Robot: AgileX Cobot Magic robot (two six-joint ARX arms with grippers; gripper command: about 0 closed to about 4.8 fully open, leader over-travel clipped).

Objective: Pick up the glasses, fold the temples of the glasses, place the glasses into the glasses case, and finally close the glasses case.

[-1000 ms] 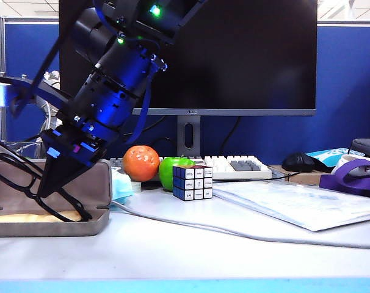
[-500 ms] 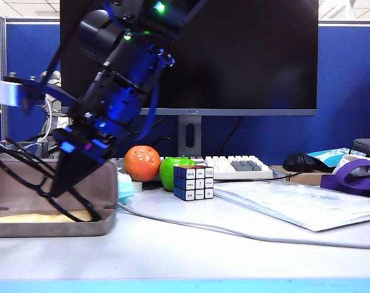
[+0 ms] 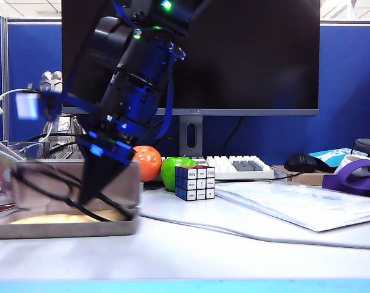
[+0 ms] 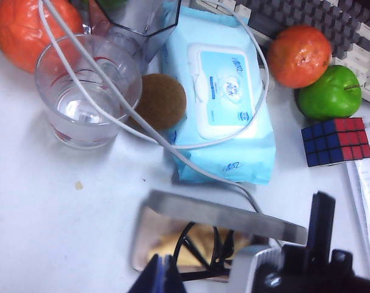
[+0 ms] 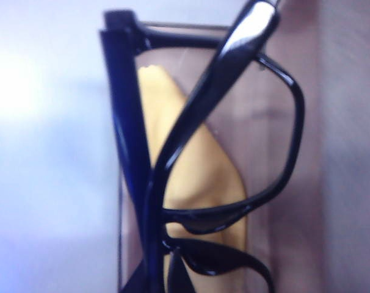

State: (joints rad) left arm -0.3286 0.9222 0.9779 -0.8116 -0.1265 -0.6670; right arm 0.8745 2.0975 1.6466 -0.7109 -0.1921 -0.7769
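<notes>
The glasses (image 5: 281, 160) have a thin black frame and hang tilted over the open glasses case (image 3: 63, 229), above its yellow cloth (image 5: 203, 171). My right gripper (image 3: 90, 196) reaches across to the left side of the table and is shut on the glasses (image 3: 43, 183) near the frame's lower edge. One of the temples (image 5: 234, 67) lies slanted across a lens. In the left wrist view the case (image 4: 221, 215) and the glasses (image 4: 200, 250) lie just beyond my left gripper (image 4: 163, 278), which is shut and holds nothing.
An orange (image 3: 149, 162), a green apple (image 3: 171, 171) and a puzzle cube (image 3: 194, 182) stand right of the case, before a keyboard (image 3: 240, 166) and a monitor. Papers (image 3: 295, 204) lie at right. A water glass (image 4: 87, 91), a wipes packet (image 4: 224, 91) and a cable sit behind the case.
The right arm has swung to the right with the glasses in its grip, and the case has slid right with it, now covering part of the orange. The picture is blurred by the motion.
</notes>
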